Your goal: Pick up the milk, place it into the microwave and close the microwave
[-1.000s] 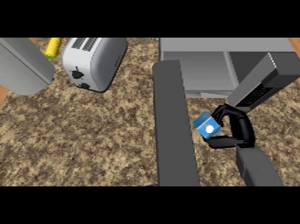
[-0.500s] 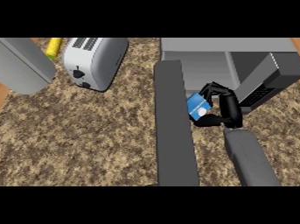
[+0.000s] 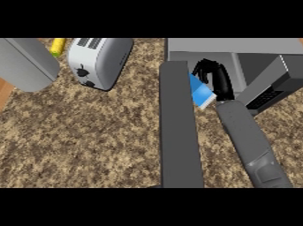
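The milk (image 3: 202,92) is a small blue and white carton, tilted, just in front of the microwave's (image 3: 245,47) open front at the upper right. My right hand (image 3: 215,77) is shut on it from above and from the right, its black fingers curled over the carton's top and reaching into the opening. The microwave's door (image 3: 179,132) stands open and shows as a long grey bar running toward me, just left of the carton. The carton's left edge is hidden by the door. My left hand does not show.
A silver toaster (image 3: 99,61) lies at the upper left, with a yellow object (image 3: 58,46) behind it. A large grey slab (image 3: 18,62) fills the far left corner. The microwave's dark control panel (image 3: 281,83) juts out right of my forearm (image 3: 250,141).
My right hand has carried the milk away from me, from beside the door's middle up to the microwave's opening. The forearm has stretched out behind it.
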`<state>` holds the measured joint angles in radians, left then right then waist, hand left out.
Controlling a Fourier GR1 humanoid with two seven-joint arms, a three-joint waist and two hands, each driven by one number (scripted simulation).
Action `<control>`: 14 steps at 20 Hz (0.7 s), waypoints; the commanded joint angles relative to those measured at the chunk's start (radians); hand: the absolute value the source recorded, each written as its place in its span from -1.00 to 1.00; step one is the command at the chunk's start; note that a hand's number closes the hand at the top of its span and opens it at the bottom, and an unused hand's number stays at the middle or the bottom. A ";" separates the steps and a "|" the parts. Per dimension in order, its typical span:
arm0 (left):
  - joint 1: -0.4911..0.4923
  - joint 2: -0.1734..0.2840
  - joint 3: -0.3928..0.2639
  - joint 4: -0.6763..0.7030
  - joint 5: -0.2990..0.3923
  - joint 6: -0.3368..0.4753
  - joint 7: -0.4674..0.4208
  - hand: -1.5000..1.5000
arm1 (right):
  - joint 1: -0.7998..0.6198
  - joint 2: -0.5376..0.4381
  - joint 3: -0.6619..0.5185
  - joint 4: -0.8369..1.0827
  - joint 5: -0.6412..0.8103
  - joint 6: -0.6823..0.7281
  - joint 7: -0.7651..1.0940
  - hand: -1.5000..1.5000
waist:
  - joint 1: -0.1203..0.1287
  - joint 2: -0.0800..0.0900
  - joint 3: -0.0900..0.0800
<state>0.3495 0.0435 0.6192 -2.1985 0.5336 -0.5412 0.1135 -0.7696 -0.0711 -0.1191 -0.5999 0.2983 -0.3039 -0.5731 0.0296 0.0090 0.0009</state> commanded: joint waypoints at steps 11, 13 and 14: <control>-0.051 -0.001 -0.024 0.060 -0.048 -0.041 -0.041 -1.00 | -0.244 -0.091 -0.104 0.359 0.046 -0.253 -0.046 1.00 | 0.054 0.025 0.002; -0.047 0.025 -0.009 0.067 -0.015 -0.063 -0.046 -1.00 | -0.245 -0.131 -0.116 0.366 0.047 -0.283 -0.062 1.00 | 0.076 0.035 0.002; -0.086 0.016 -0.023 0.092 -0.039 -0.040 -0.049 -1.00 | -0.245 -0.099 -0.105 0.367 0.066 -0.365 -0.071 1.00 | 0.070 0.039 0.002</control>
<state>0.2961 0.0516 0.6033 -2.1276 0.5015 -0.5876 0.0670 -0.9962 -0.1669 -0.2177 -0.2633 0.3443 -0.5517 -0.6251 0.0877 0.0379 0.0026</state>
